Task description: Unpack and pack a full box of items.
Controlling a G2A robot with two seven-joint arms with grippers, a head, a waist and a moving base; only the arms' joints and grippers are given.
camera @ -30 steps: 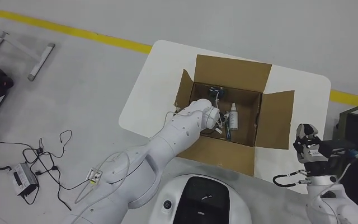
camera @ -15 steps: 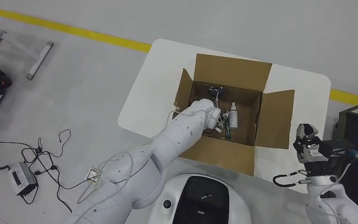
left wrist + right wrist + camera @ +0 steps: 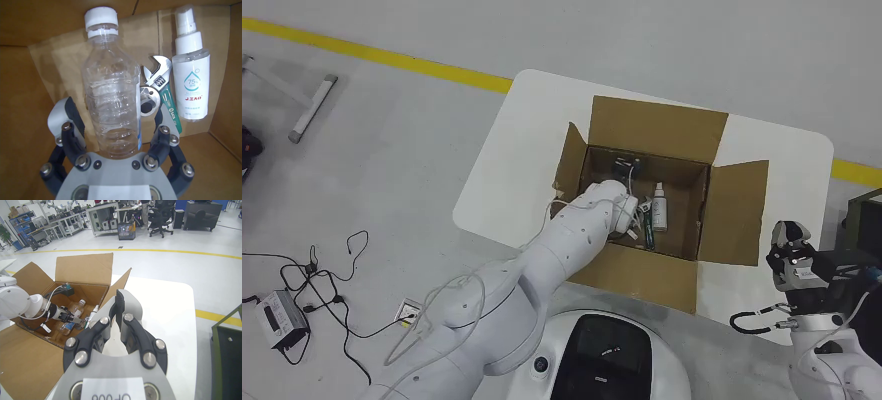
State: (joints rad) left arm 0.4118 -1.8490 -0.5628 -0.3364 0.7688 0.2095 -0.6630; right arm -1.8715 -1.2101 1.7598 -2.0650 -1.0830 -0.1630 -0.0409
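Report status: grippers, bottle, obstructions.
Left gripper open, straddling the clear bottle lying in the box, not clamped. Right gripper shut, empty, over the table beside the box. Wrench and metal ring crowd the bottle's side.

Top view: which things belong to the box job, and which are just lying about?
Job: cardboard box, clear bottle, wrench, spray bottle, metal ring.
Lying about: floor cables, power brick, metal stand.

Bottle (image 3: 111, 98), wrench (image 3: 163, 89), sprayer (image 3: 191, 79) in box (image 3: 659, 126)
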